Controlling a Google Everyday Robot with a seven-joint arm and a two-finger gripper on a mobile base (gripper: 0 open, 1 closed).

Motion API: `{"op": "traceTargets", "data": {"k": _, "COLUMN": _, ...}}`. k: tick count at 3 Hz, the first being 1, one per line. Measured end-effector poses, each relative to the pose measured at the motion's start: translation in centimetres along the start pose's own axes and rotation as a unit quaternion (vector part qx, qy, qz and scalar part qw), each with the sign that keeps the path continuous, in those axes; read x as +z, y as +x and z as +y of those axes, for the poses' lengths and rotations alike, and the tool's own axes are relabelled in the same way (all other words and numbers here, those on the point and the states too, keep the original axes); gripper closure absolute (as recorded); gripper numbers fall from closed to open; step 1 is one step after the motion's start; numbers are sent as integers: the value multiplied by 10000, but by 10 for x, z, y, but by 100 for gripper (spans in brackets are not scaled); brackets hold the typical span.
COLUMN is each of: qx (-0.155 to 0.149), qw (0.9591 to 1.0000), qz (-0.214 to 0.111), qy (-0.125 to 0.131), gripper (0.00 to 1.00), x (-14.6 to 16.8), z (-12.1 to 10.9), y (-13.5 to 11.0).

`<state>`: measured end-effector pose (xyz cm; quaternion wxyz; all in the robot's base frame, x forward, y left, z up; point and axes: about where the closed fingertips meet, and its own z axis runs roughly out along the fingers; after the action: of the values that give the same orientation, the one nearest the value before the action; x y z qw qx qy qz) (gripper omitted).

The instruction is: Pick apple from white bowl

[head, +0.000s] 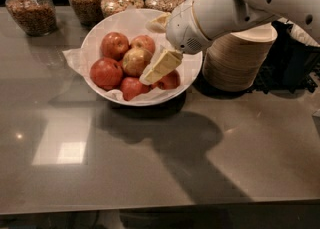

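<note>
The white bowl point(118, 22), lined with crinkled white paper, stands at the back of the grey counter and holds several apples. The apple point(134, 61), pale yellow-green with an orange blush, lies in the middle among darker red apples point(105, 72). My gripper point(146, 53) reaches into the bowl from the right and is open. One cream finger point(161, 66) lies low, just right of the pale apple and touching or nearly touching it. The other finger point(158, 22) is up by the bowl's back rim. The gripper holds nothing.
A stack of cream disposable bowls point(239, 59) stands right of the white bowl, under my arm. Several glass jars of grains point(31, 9) line the back edge. A dark object point(295, 65) sits at the far right. The grey counter point(150, 163) stretches to the front.
</note>
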<state>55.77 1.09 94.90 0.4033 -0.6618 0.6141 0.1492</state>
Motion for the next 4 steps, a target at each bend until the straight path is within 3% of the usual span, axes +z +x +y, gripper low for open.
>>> {"op": "traceTargets", "data": {"k": 2, "qx": 11, "qw": 9997, "qz": 46, "qy": -219, "gripper": 23, "x": 21, "z": -1, "y": -3}}
{"op": "traceTargets", "data": {"k": 4, "qx": 155, "qw": 9991, "qz": -136, "qy": -358, "gripper": 30, "x": 37, "z": -10, "y": -3}}
